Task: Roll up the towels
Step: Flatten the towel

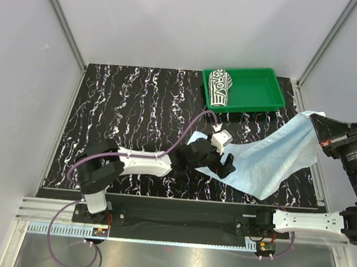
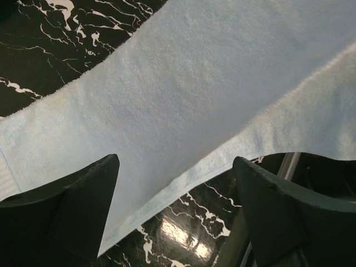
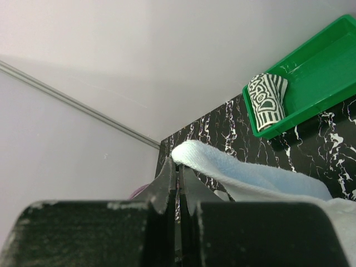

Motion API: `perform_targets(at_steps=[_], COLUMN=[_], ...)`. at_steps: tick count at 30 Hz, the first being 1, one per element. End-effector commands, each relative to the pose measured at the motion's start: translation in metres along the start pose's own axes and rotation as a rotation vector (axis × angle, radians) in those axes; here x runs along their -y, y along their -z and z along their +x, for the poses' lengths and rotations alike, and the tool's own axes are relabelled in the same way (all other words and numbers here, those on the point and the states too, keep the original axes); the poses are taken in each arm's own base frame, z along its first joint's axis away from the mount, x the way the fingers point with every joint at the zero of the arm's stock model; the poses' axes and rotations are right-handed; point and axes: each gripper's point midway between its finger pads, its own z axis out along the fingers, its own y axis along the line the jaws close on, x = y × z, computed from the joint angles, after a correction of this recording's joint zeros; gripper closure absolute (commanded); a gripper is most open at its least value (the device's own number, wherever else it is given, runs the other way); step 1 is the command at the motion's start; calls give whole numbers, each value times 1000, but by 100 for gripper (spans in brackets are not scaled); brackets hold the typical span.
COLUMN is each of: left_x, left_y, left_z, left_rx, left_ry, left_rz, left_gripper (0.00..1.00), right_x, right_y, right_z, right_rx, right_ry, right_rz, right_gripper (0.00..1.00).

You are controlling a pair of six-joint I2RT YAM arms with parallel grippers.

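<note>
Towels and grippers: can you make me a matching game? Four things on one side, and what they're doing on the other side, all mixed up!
Things:
1. striped towel
2. blue towel
3. left gripper
4. right gripper

States:
A. jaws shut, pinching a towel corner
B. rolled up in the green tray
C. jaws wide open over the blue towel
D. stretched out, one corner held up off the table

Pairs: 1-B, 2-D, 3-C, 4-A
</note>
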Motion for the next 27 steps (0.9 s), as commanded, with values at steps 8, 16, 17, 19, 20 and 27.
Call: perform_targets(at_steps=[8, 16, 17, 19, 20, 27], left_x=[-67, -135, -143, -147, -146, -133], left_y=[-46, 23, 34, 69, 83, 223], left_z=[25, 4, 0, -19, -31, -99], left_rx=[-113, -90, -97, -107, -91, -72], left_ry=[-152, -118, -121, -176, -189, -271], left_rz=[-236, -405, -427, -501, -521, -704], left_gripper=[63, 99, 100, 100, 100, 100], right_x=[11, 23, 25, 26, 27, 29], right_y=[4, 8, 9, 9, 9, 10], right_z=[-14, -25, -28, -28, -27, -4], right_rx=[18, 24, 29, 34, 36, -34], right_ry=[-68, -85, -86, -89, -81, -81], right_rz=[6, 15, 16, 15, 15, -12], right_gripper=[100, 100, 100, 100, 100, 100])
